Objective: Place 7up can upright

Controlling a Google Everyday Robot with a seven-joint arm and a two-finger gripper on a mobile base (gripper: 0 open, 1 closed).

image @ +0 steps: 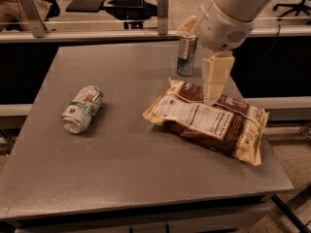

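7up can (82, 108), short white-and-green metal soda can: lying on its side, left part of grey worktop (146, 178). Cream claw (214, 84): above brown snack bag (209, 125), well apart from can; open and empty. Step, likely: approach; next, cross to can and grasp.

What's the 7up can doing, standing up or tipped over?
Tipped over: the 7up can lies on its side, silver end facing us. The gripper hangs above the snack bag.

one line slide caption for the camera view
Gripper hangs over the snack bag; 7up can lies on its side, apart.
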